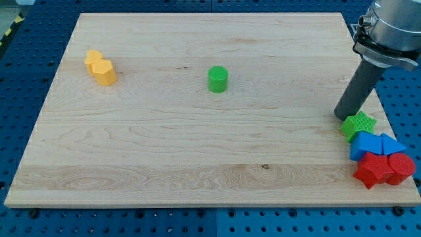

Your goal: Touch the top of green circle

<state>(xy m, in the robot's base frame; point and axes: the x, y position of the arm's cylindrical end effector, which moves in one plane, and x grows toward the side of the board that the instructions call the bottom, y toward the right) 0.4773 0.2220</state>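
Observation:
The green circle is a short green cylinder standing alone on the wooden board, a little above the middle. My tip is far to the view's right of it, near the board's right edge. The tip rests just above and left of a green star, close to it or touching it.
Two yellow blocks sit together at the upper left. At the lower right, below the green star, are a blue block, a blue triangle, a red star and a red block.

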